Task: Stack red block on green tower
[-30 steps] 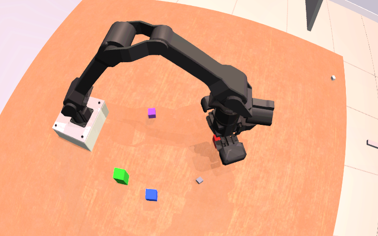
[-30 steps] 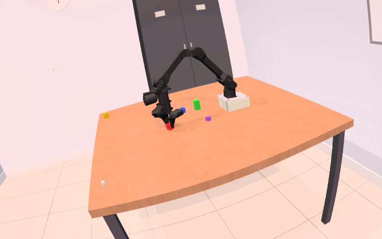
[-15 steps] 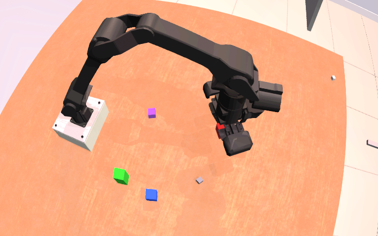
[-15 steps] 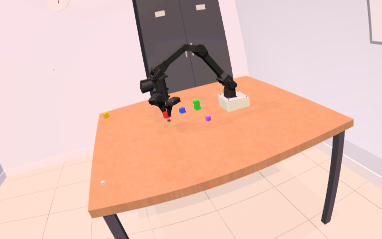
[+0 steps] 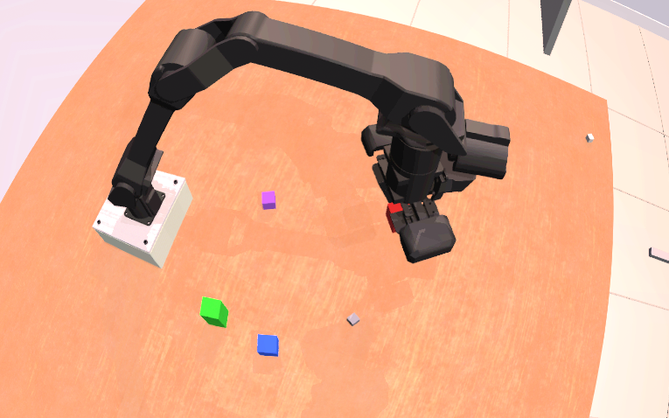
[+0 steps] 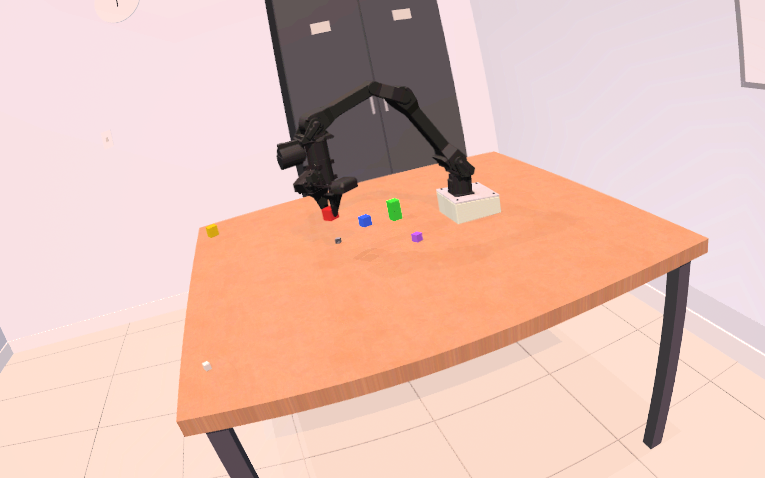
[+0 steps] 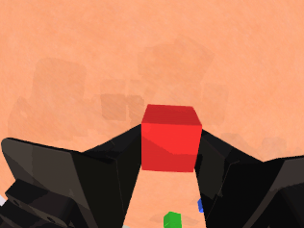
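Claw (image 7: 167,153) clamped around red block (image 7: 170,137).

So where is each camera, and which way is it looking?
Top: high over the orange wooden table, looking down; the whole black arm and its white base box show.
Exterior: out in the room beyond one side of the table, facing the arm and the dark doors; the whole arm shows.
Wrist: on the arm's end, looking along the pincer; only its black fingers show, shut on the small red block.
All three share the red block and the green tower.
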Tool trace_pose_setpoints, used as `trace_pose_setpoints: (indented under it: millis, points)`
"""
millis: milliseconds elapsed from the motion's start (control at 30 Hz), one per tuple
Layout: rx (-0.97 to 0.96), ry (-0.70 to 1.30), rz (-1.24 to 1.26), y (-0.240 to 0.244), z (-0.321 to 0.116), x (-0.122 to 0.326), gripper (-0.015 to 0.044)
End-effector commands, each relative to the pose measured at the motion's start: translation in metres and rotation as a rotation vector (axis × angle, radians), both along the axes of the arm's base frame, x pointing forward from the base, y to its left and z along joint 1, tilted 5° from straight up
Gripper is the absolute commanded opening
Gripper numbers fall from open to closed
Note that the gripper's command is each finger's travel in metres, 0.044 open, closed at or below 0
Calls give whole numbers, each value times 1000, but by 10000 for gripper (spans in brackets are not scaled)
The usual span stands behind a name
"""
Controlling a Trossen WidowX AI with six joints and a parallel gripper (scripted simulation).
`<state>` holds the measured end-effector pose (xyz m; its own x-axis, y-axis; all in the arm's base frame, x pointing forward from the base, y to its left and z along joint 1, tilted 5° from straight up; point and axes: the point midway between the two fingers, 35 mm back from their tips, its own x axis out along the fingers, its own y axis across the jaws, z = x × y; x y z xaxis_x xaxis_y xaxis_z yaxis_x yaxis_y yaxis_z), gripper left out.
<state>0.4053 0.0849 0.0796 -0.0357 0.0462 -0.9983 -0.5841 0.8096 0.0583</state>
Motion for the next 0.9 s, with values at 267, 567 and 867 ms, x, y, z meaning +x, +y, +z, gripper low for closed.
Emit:
trace_pose_setpoints:
  millis: [267,567,867]
  points:
    - [-1,-4,4,-46,11,-18,0]
    - [-7,-3,4,-94,17,-49,0]
    - [-12,0,4,-134,19,-86,0]
